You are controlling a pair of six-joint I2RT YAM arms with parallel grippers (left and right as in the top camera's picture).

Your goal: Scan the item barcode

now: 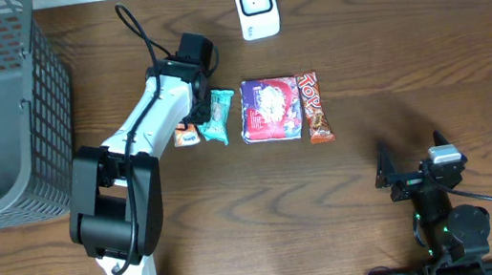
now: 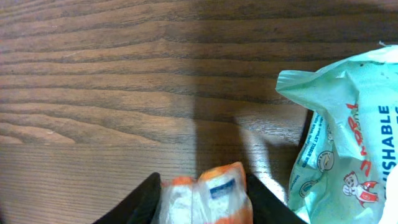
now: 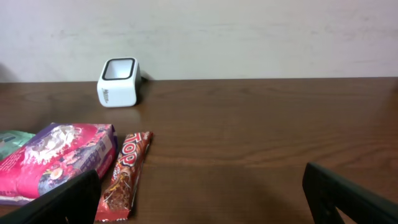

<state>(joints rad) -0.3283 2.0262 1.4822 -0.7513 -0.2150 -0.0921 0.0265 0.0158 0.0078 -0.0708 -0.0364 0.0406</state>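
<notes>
1. The left pincer point(image 2: 202, 184) is set about a small orange-and-white sachet point(image 2: 208, 200), with a black finger point(image 2: 140, 202) close at each side; whether the sachet is clamped cannot be told.
2. A teal wipes packet point(image 2: 348, 143) is seen just beside that pincer, on the right of its wrist view, lying on the desk point(image 2: 112, 93).
3. The right pincer point(image 3: 202, 196) is spread wide and unladen; a "TOP" bar point(image 3: 124, 177) and a pink snack bag point(image 3: 56, 158) are found ahead of it to the left; the white barcode scanner point(image 3: 118, 82) is stood farther ahead, well apart.

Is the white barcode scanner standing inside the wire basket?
No, the scanner stands on the bare table, well away from the basket at the left edge.
</notes>
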